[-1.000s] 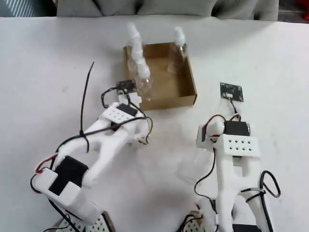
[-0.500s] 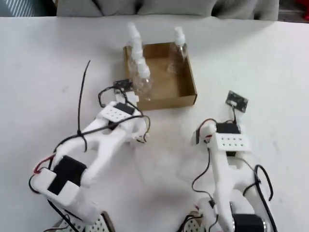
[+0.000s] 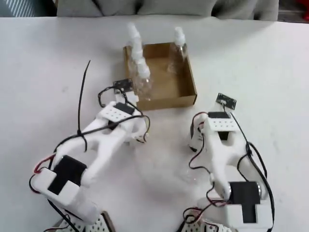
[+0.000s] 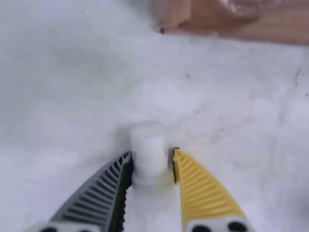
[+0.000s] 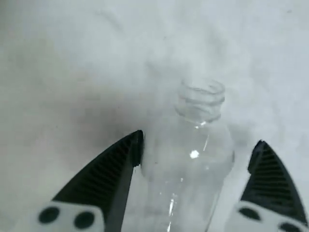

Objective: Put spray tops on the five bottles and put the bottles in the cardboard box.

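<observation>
Bottle: a clear bottle (image 5: 193, 159) with an open neck, on the table at about 5 o'clock from the cardboard box (image 3: 186, 92).
Handling: likely light, thin-walled and slick. Hold it mid-body, below the shoulder, gently, and leave the threads free.
Right gripper (image 5: 199, 145): fingers spread, straddling the bottle without clamping it.
Spray top (image 4: 149, 145): small, white and rigid, at about 7 o'clock from the box.
Left gripper (image 4: 150, 160): pinched on the spray top.
Box: four capped bottles (image 3: 143, 75) stand inside.
</observation>
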Robot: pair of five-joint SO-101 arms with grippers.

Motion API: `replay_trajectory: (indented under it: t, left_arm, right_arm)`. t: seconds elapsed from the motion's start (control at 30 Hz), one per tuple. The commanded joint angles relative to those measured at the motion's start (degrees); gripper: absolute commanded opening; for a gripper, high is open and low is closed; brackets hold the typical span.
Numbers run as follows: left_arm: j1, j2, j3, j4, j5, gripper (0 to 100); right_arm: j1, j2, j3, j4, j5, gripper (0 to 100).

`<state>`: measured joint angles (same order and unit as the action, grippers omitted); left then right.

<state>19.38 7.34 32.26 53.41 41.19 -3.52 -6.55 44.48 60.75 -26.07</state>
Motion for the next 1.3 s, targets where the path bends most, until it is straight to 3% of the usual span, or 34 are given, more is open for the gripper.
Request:
replay_trajectory:
  t: [0.0,0.07,0.13,0.2,0.33,0.57,0.77,0.93,1.1,1.27]
  left_arm:
    - [-2.1,0.1,-1.4,1.0,-0.5,2]
    - [-2.1,0.1,-1.4,1.0,-0.5,2]
    - [-2.1,0.1,-1.4,1.0,-0.6,2]
    - [-2.1,0.1,-1.4,1.0,-0.6,2]
    - [-2.1,0.1,-1.4,1.0,-0.6,2]
    - [-2.1,0.1,-1.4,1.0,-0.6,2]
    - [-2.1,0.1,-1.4,1.0,-0.6,2]
    - [-2.1,0.1,-1.4,1.1,-3.9,2]
    - [-2.1,0.0,-1.4,1.3,-4.1,2]
    - [-2.1,0.0,-1.4,1.3,-4.2,2]
  right_arm:
    - [1.6,1.0,-4.2,-0.5,4.0,11.5]
    - [2.5,1.0,-5.2,-0.2,10.8,0.2]
    - [3.9,0.9,-5.5,0.5,13.4,4.1]
    - [5.8,0.8,-5.9,0.1,14.6,1.7]
    - [9.4,-1.8,-8.4,0.3,27.0,1.6]
    - [8.2,-20.7,-8.8,5.3,36.4,1.6]
    - [1.9,-38.4,1.1,6.2,37.7,1.6]
    - [0.9,-50.4,13.7,-5.1,38.2,1.8]
    - [0.6,-61.3,14.0,-9.3,37.7,1.7]
    - [0.9,-67.4,19.7,-23.8,37.7,1.7]
